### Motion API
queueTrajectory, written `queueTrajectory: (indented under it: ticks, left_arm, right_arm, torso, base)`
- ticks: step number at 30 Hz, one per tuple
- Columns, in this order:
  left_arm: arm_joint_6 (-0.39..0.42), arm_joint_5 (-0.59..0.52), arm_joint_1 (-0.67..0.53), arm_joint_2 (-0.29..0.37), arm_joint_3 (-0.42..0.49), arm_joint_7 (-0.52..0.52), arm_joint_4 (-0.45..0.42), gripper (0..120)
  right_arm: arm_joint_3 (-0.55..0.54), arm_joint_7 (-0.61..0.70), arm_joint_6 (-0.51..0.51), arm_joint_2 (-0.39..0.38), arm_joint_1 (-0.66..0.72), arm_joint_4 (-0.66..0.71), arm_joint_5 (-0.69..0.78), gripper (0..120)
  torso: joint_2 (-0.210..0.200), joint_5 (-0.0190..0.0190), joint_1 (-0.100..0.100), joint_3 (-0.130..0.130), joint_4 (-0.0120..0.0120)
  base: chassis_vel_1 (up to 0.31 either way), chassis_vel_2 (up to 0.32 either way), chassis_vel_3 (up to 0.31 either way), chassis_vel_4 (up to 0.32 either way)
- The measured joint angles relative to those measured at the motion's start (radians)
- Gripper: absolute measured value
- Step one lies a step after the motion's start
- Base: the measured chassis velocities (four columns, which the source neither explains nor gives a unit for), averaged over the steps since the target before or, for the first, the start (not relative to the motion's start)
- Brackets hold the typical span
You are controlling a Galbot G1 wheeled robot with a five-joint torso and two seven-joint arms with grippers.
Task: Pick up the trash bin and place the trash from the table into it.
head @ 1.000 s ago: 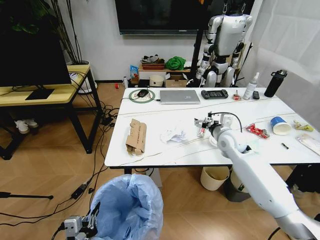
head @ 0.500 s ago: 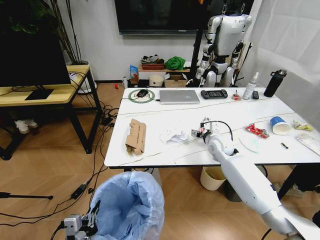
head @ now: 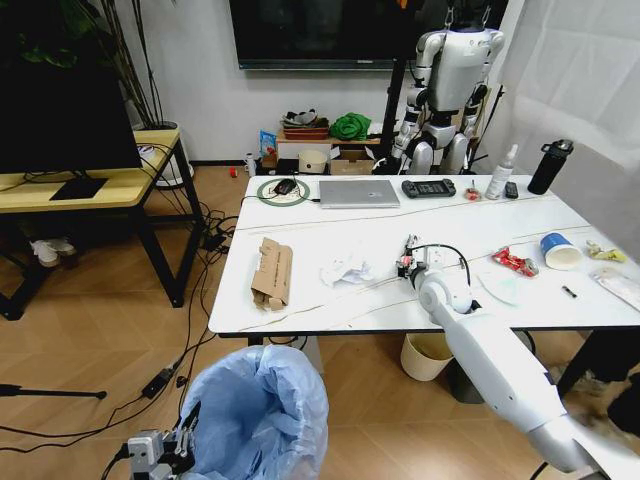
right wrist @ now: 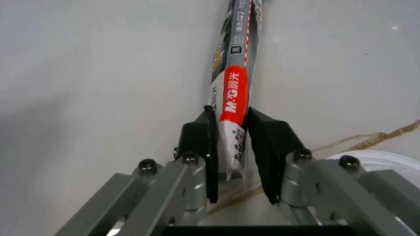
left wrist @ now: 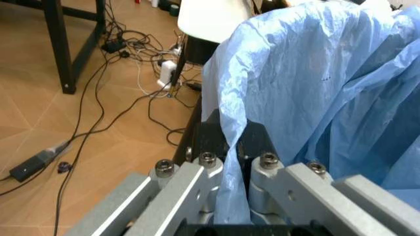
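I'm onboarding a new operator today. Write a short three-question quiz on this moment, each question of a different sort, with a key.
1. True or false: the right tool is shut on a long red, grey and white wrapper over the table.
2. Multiple choice: what does the left tool grip? A) the flattened cardboard carton B) the blue bag of the trash bin C) the blue-and-white paper cup
3. Fill in: the crumpled white paper lies between the carton and the ____ tool.

Key: 1 true; 2 B; 3 right.
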Motion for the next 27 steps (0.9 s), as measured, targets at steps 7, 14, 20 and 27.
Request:
queueTrajectory:
  ticks: [7, 14, 20, 27]
  left_arm:
    - [0.003, -0.001, -0.008, 0.003, 0.003, 0.0, 0.0, 0]
    - [0.007, -0.007, -0.014, 0.012, 0.015, -0.001, 0.001, 0]
    - [0.022, -0.025, -0.019, 0.024, 0.018, -0.004, 0.004, 0]
    - [0.035, -0.033, -0.024, 0.028, 0.018, -0.006, 0.002, 0]
  right_arm:
    - [0.023, -0.015, 0.019, -0.023, -0.012, 0.032, 0.012, 0]
    - [0.095, -0.098, 0.192, -0.088, -0.074, 0.187, 0.073, 0]
    - [0.122, -0.281, 0.345, -0.18, -0.203, 0.442, 0.155, 0]
    - [0.001, -0.493, 0.478, -0.262, -0.334, 0.696, 0.18, 0]
  torso:
    - [0.0, 0.0001, 0.0, 0.0, 0.0]
    - [0.0, 0.0002, 0.0, 0.0, 0.0]
    - [0.0, -0.0001, 0.0, 0.0, -0.0003]
    - [0.0, -0.0003, 0.0, 0.0, 0.0]
  base:
    - [0.0, 0.0, 0.0, 0.0]
    - [0.0, 0.0, 0.0, 0.0]
    - [0.0, 0.0, 0.0, 0.0]
    - [0.0, 0.0, 0.0, 0.0]
